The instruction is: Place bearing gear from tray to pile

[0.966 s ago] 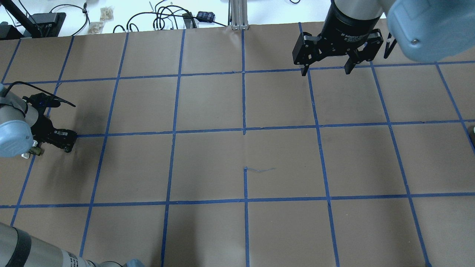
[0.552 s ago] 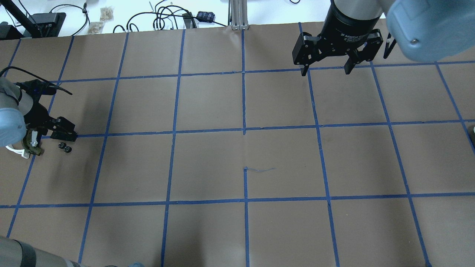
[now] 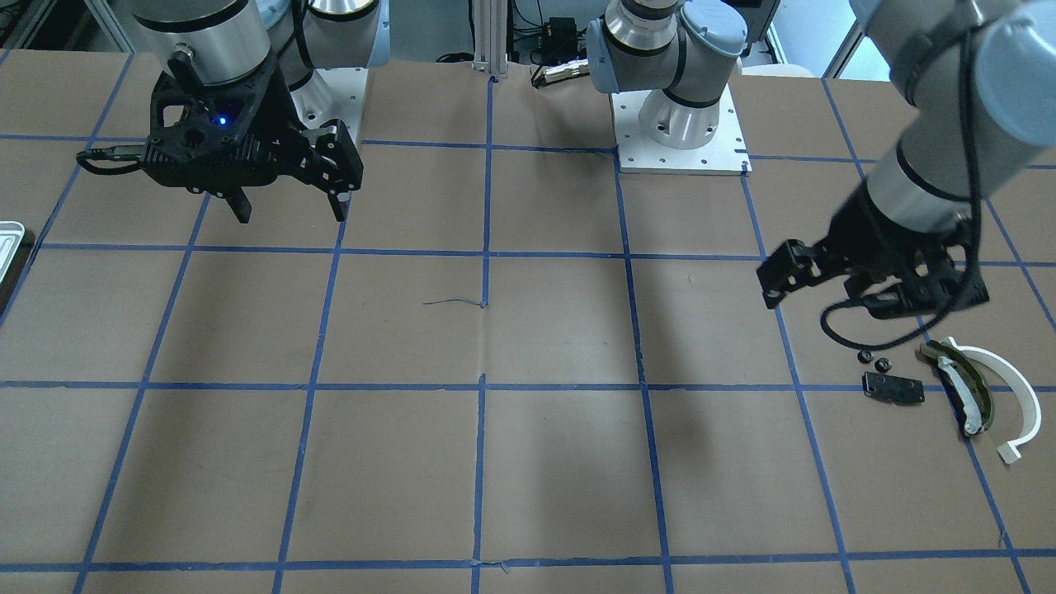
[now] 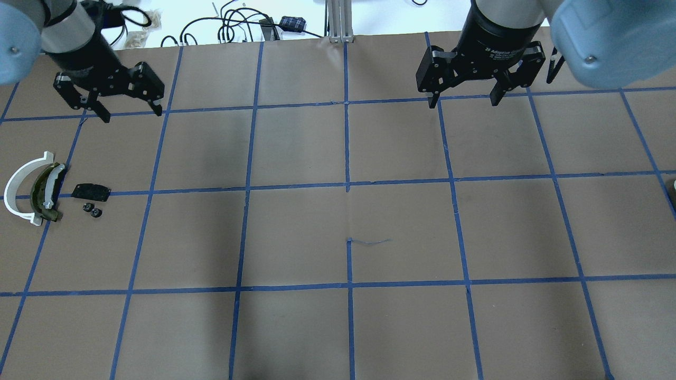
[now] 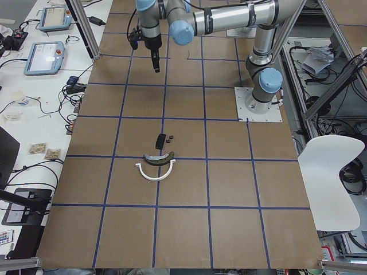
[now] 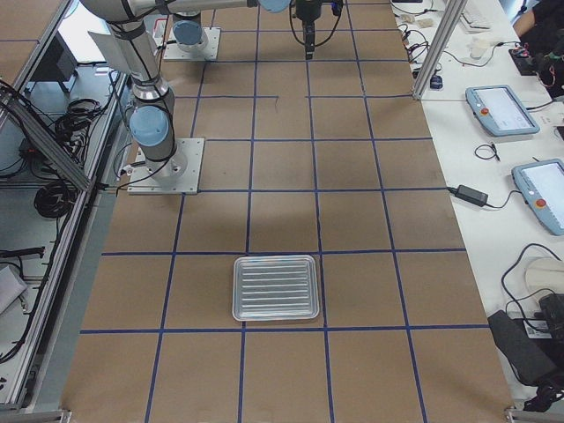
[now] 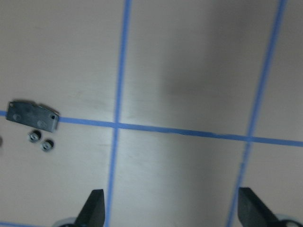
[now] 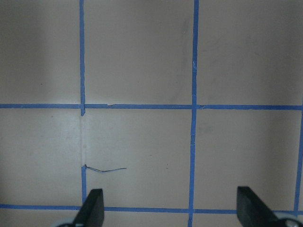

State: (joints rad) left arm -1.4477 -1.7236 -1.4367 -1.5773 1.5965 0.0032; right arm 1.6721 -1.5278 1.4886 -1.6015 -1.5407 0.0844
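L end effector (image 4: pixel 132 115) splayed, gears (image 4: pixel 92 210) by plate (image 4: pixel 91 191)

4 exterior, 2 wrist; shared table (image 4: pixel 401 327)

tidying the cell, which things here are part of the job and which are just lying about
Job: tray, two gears, black plate, white arc, olive piece.
Lying about: cables, pendants, chair.

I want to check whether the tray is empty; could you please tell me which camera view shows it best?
The exterior right view: the tray lies whole there, its ridged bed bare. The front-facing view catches only a corner at its left edge, the overhead perhaps a sliver; the others miss it.
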